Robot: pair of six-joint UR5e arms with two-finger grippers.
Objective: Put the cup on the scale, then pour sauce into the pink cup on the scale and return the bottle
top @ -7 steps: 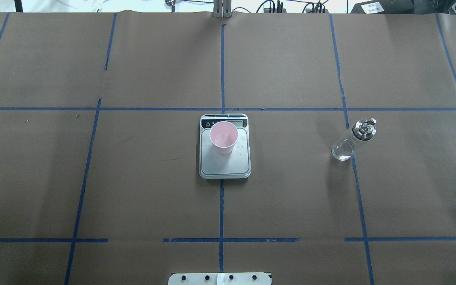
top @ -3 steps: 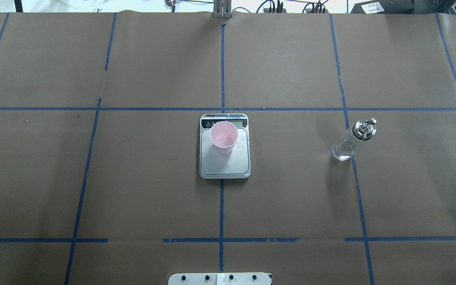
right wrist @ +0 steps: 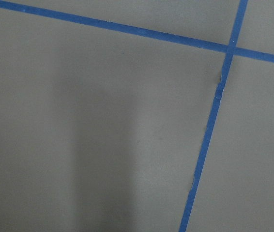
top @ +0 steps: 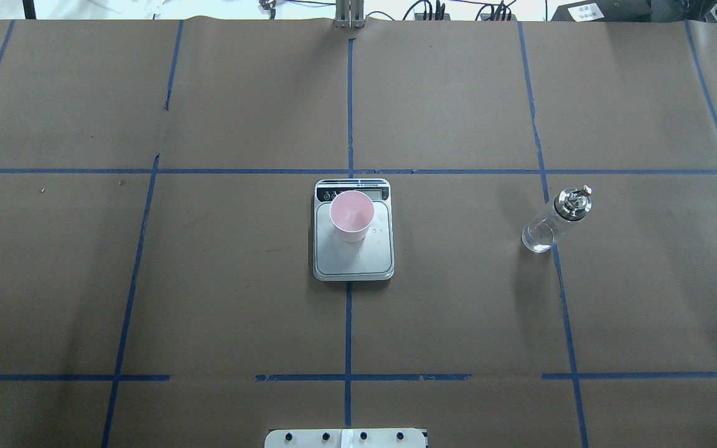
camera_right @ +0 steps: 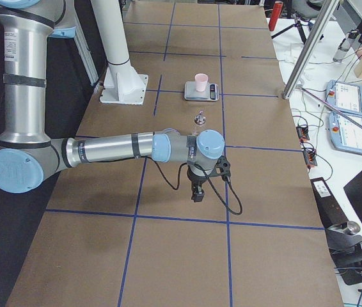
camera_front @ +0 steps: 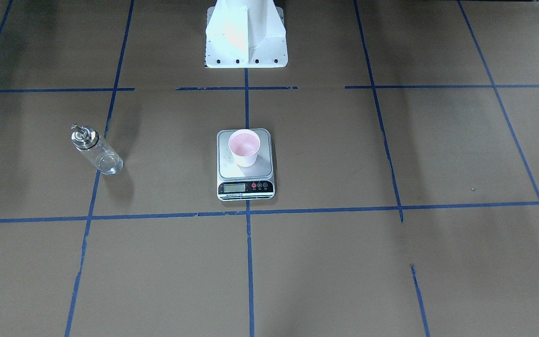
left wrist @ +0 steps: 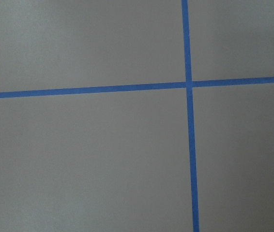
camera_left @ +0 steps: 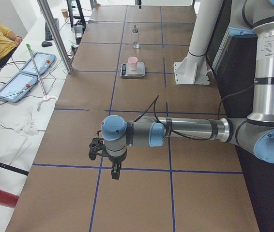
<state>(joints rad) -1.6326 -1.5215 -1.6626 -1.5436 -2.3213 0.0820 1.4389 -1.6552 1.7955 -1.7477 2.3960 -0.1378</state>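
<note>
Already the cup [top: 351, 215] stands upright on the scale [top: 353, 261], on the part of the platform near the display, so I judge the first step as done. The bottle [top: 551, 221] stands upright on the brown paper, well apart from the scale on the robot's right side, just beside a blue tape line. Whether sauce is in the cup, I cannot tell from these views.

No arm is near these things. The left gripper [camera_left: 115, 170] hangs over the paper at the table's left end, and the right gripper [camera_right: 197, 192] hangs at the right end. Both show only small and from the side, so I cannot tell if their fingers are spread or closed.

If the pouring is not yet done, the next move in my judgement belongs to the right arm. It must travel to the bottle, take the glass body below the metal cap, and keep it vertical in the lift, because smooth glass may slip.
</note>
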